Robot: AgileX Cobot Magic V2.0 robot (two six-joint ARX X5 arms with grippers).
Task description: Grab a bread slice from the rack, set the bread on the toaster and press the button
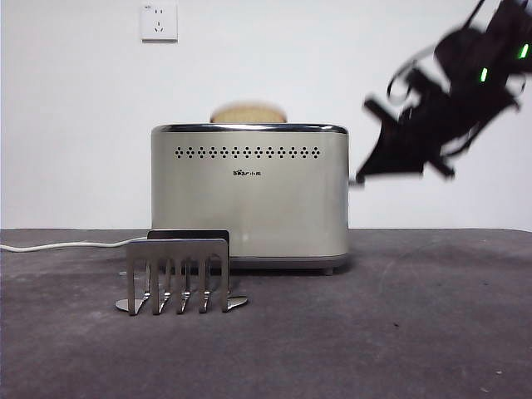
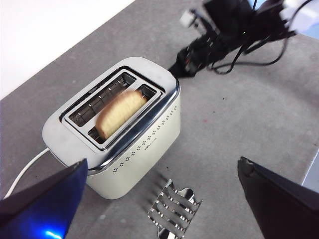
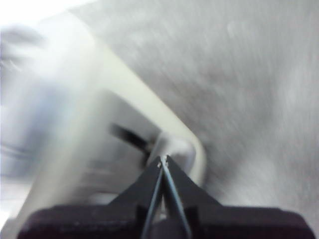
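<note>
The flat tan wholegrain slice of bread (image 2: 119,112) with its brown crust already stands in a slot of the boxy cream-beige toaster (image 1: 249,195), only its domed top showing above the chrome rim in the front view, and the small brushed-steel rack (image 1: 179,273) with comb-like prongs stands bare on the dark grey table (image 1: 399,332) just in front of the toaster, so by my reading the picking and placing are done and only the press is left. The right gripper (image 3: 163,160) hangs beside the toaster's narrow end with its two black jaws brought together to a point, holding nothing; its wrist view is badly smeared, and a dark stub close to the tip may be the button (I cannot be sure). The left gripper (image 2: 159,199) waits high over the table with its jaws spread wide and empty. Around the work are a white cord (image 1: 66,244) trailing off the toaster's far side and a white wall socket (image 1: 159,22) above. Nothing I can see stands between the tip and the toaster's end.
</note>
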